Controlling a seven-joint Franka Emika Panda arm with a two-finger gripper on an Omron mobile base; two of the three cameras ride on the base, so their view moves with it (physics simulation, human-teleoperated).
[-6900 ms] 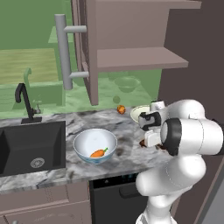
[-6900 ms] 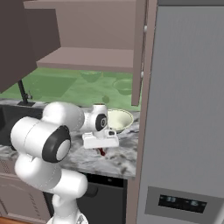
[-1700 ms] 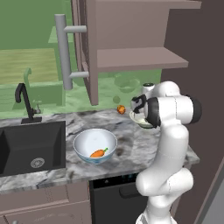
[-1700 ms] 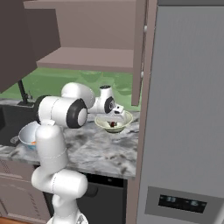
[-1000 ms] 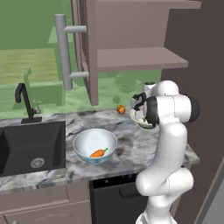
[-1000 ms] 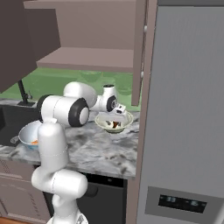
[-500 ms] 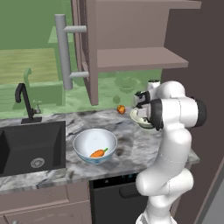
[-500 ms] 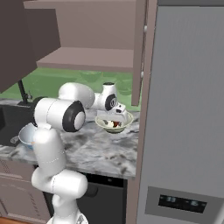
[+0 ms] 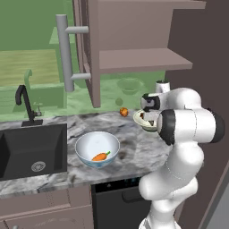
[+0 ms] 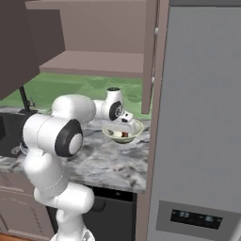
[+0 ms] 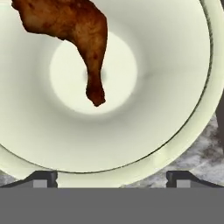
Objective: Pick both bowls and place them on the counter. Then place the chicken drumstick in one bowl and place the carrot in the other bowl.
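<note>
The chicken drumstick (image 11: 74,26) lies inside the shallow cream bowl (image 11: 175,87), its thin end pointing at the bowl's middle. My gripper (image 11: 113,179) hovers open just above this bowl (image 9: 144,121), fingers wide apart and empty. From the right, the drumstick (image 10: 124,135) shows as a dark piece in the bowl (image 10: 134,132) under my gripper (image 10: 120,127). The deep white bowl with blue pattern (image 9: 97,150) stands on the marbled counter (image 9: 134,150) nearer the front, and the carrot (image 9: 101,156) rests in it.
A small round orange-red fruit (image 9: 123,111) sits on the counter behind the bowls. The black sink (image 9: 27,147) and faucet (image 9: 24,105) are at left. An open cabinet door (image 9: 91,49) hangs above, and the tall fridge (image 10: 197,117) stands at right.
The arm carried the drumstick from the counter's front edge over to the cream bowl and let it go there. Over the last second the hand has moved a short way.
</note>
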